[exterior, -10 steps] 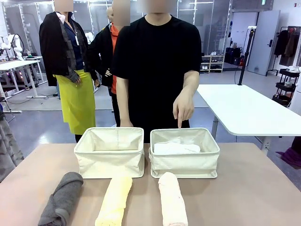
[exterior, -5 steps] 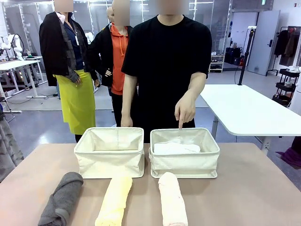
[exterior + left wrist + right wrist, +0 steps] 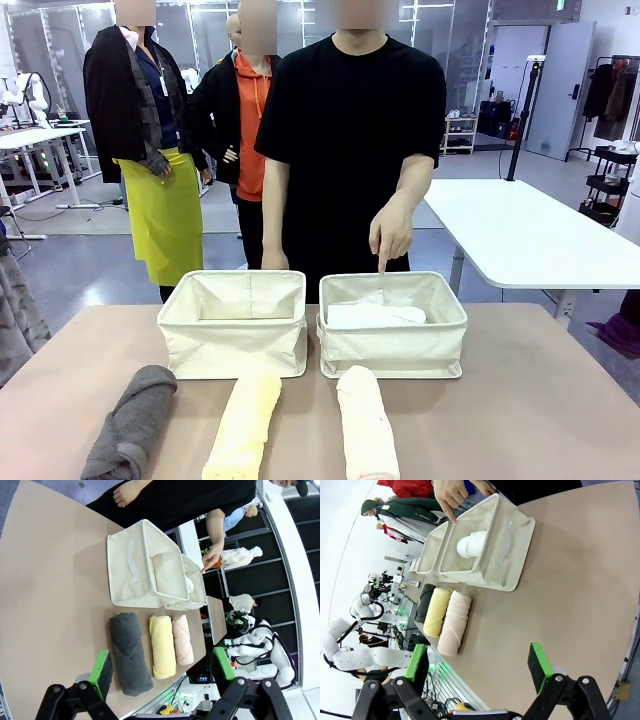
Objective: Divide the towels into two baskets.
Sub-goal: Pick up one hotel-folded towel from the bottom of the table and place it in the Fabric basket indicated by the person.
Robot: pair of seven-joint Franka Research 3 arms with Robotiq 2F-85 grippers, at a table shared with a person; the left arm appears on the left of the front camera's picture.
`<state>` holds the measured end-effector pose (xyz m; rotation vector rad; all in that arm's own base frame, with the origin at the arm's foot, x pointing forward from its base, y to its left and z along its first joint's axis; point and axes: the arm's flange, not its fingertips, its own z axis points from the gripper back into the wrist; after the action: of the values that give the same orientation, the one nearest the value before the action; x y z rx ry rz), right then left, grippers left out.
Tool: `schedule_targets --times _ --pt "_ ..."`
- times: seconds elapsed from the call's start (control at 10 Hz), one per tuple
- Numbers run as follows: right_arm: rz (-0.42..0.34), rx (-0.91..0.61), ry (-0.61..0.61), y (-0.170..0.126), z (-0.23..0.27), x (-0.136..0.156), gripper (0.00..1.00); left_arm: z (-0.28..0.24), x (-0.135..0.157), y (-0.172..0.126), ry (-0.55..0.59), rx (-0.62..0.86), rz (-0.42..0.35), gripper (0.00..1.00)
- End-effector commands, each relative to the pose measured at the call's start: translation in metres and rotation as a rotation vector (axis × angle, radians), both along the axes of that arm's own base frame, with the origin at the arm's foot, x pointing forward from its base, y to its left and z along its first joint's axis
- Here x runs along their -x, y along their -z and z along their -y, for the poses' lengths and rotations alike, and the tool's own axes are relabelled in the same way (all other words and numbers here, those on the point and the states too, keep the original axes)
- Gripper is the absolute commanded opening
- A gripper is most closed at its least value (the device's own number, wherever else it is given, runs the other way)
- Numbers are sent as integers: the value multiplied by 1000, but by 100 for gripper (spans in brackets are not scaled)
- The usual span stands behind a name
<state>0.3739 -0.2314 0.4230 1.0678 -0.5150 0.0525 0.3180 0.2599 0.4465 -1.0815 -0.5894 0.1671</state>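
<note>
Visibly spread, left claw (image 3: 162, 664) and right claw (image 3: 477, 662) hang clear of the towels (image 3: 130, 652).

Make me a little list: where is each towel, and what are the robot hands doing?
On table: dark grey terry towel roll, pale yellow towel roll, pale peach towel roll, side by side
In right cream canvas basket: white towel roll
Left cream canvas basket: no towel seen inside
Person's hand: pointing at right basket
Left gripper: open, holding nothing
Right gripper: open, holding nothing
</note>
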Motion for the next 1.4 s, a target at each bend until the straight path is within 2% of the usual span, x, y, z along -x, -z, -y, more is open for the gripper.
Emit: schedule_targets --times 0.0,0.1,0.3,0.5,0.7,0.8,1.0,1.1,1.2,1.3 --pt "-6 3 0 -3 1 -1 100 -2 2 -2 0 11 15 100" --pt "0 0 0 0 0 0 100 -2 2 -2 0 11 15 100" --pt "-53 134 7 -34 -54 -20 100 -2 2 -2 0 11 15 100" --pt "-112 221 -57 -57 -139 -35 100 -2 2 -2 0 11 15 100" --pt "-123 251 -44 -74 -211 -46 100 -2 2 -2 0 11 15 100" --pt "-129 460 -142 -93 -300 -28 100 -2 2 -2 0 11 15 100" --pt "-133 489 -171 -92 -316 -25 100 -2 2 -2 0 11 15 100" --pt "-119 564 -172 -86 -353 -19 100 -2 2 -2 0 11 15 100" --pt "-88 595 -225 -82 -380 -12 100 -2 2 -2 0 11 15 100" --pt "-65 592 -207 -82 -391 -11 100 -2 2 -2 0 11 15 100"
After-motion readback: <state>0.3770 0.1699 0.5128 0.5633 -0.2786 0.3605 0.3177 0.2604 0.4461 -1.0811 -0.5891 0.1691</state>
